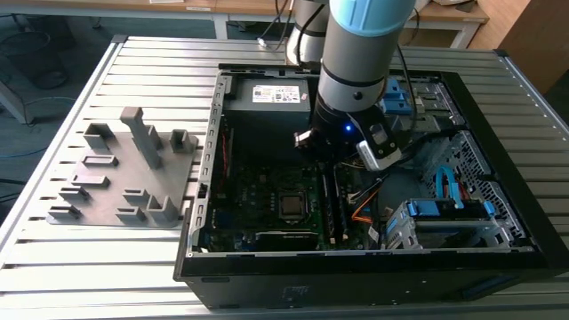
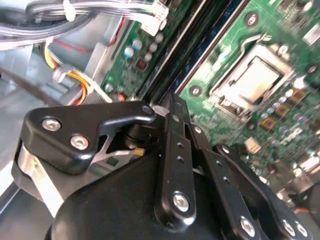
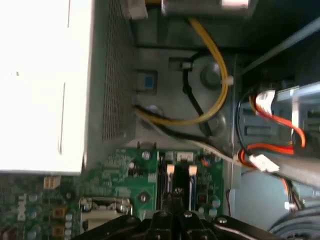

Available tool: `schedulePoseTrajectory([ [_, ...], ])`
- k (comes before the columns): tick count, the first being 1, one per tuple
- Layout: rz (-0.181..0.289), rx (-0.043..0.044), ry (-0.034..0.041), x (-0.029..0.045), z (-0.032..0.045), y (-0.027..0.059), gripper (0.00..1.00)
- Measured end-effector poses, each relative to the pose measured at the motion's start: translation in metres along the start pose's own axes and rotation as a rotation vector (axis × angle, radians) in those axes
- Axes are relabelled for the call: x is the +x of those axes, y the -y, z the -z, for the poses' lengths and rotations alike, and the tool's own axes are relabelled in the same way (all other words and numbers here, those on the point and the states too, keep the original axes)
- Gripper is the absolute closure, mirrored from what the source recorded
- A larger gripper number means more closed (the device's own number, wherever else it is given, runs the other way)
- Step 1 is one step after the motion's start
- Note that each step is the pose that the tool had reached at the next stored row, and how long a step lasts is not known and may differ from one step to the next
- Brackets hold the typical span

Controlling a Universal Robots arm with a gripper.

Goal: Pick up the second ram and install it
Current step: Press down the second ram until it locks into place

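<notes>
My gripper (image 2: 172,101) is down inside the open computer case (image 1: 204,200), over the memory slots beside the processor socket (image 2: 250,80). Its two black fingers (image 2: 172,145) meet at their tips, so it is shut. The tips rest at the far end of a long dark blue-green stick, the second ram (image 2: 209,44), which stands on edge in a slot. I cannot tell whether the fingers pinch it or only press on it. In the first wrist view the gripper (image 3: 173,201) sits over the slot between two white latches (image 3: 170,170). In the exterior view the ram (image 1: 331,208) runs beside the socket.
The gray holder blocks (image 1: 124,173) lie on the slatted table at the exterior view's left of the case. A power supply (image 1: 266,107) fills the far end of the case. Yellow, orange and black cables (image 3: 215,75) run close to the slots. Drive cages (image 1: 444,213) stand to the right.
</notes>
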State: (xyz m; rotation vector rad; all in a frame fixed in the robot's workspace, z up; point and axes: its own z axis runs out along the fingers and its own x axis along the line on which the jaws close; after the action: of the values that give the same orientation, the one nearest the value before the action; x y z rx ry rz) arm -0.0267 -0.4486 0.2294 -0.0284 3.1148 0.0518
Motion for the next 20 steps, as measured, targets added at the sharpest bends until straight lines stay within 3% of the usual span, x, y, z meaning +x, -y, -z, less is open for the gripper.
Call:
schedulePoseTrajectory([
  [5,0.0,0.0134,-0.0005,0.0004,0.0,0.0157,0.9],
  [12,0.001,0.0513,-0.0026,0.0007,-0.0006,0.0341,0.9],
  [18,0.002,0.077,-0.0034,0.001,-0.0011,0.0514,0.9],
  [20,0.002,0.0816,-0.0035,0.0011,-0.0025,0.0552,0.9],
])
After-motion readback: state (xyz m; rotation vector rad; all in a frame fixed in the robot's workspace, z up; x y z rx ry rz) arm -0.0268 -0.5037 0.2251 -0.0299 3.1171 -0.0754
